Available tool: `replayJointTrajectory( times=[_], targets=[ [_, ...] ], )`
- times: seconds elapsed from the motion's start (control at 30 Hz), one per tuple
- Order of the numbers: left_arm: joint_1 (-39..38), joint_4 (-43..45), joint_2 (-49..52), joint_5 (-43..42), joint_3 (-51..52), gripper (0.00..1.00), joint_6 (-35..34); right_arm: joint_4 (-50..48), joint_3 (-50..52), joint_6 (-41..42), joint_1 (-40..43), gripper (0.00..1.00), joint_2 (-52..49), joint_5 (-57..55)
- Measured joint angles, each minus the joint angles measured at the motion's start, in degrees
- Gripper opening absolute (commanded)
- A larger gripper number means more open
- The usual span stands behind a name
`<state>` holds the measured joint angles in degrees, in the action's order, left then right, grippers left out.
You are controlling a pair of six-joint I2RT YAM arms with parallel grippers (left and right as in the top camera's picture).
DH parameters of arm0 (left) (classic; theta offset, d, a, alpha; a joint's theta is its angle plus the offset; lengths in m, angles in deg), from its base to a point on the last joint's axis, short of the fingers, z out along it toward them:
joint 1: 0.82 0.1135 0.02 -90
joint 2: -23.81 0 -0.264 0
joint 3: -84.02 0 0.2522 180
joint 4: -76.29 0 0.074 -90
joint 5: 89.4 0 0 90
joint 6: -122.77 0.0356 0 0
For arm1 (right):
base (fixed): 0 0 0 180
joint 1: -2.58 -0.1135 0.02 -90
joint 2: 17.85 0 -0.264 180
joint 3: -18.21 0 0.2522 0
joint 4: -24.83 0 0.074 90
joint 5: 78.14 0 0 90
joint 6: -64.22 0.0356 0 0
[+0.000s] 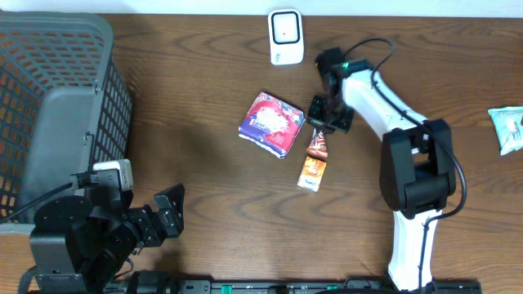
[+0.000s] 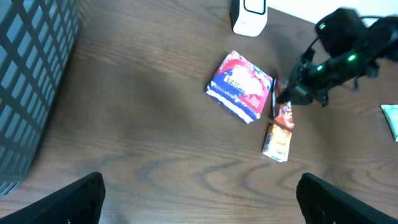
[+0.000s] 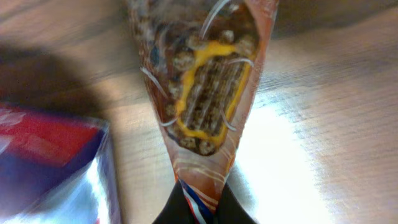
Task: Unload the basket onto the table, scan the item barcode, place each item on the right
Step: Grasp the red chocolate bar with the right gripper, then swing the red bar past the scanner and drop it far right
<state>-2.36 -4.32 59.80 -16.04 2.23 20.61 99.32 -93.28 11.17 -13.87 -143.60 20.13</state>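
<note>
An orange snack bar wrapper lies on the wooden table, below and to the right of a red and blue packet. My right gripper is shut on the wrapper's upper end. In the right wrist view the wrapper runs away from the pinched jaws of the right gripper, with the red packet at its left. A white barcode scanner stands at the table's far edge. My left gripper hovers open at the near left, its fingers wide apart over bare wood.
A grey mesh basket fills the left side of the table. A green packet lies at the right edge. In the left wrist view the scanner, red packet and snack bar sit ahead.
</note>
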Motion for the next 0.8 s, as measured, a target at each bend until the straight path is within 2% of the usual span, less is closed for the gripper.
replayJointTrajectory(
  times=[0.1,0.23,0.47,0.67,0.8],
  targets=[
    [0.00,0.00,0.00,0.00,0.00,0.98,0.00,5.88,-6.27,-5.33,2.45,0.01,0.00,5.64],
    [0.00,-0.02,0.00,0.00,0.00,0.98,0.00,15.41,-13.79,-13.62,7.08,0.01,0.42,20.37],
    [0.00,-0.04,0.00,0.00,0.00,0.98,0.00,29.42,-14.56,-18.05,10.56,0.01,0.79,42.77],
    [0.00,-0.02,0.00,0.00,0.00,0.98,0.00,27.85,-14.58,-18.56,10.45,0.01,0.79,55.04],
    [0.00,-0.02,0.00,0.00,0.00,0.98,0.00,18.62,-14.49,-15.47,10.03,0.01,0.79,56.15]
  ],
)
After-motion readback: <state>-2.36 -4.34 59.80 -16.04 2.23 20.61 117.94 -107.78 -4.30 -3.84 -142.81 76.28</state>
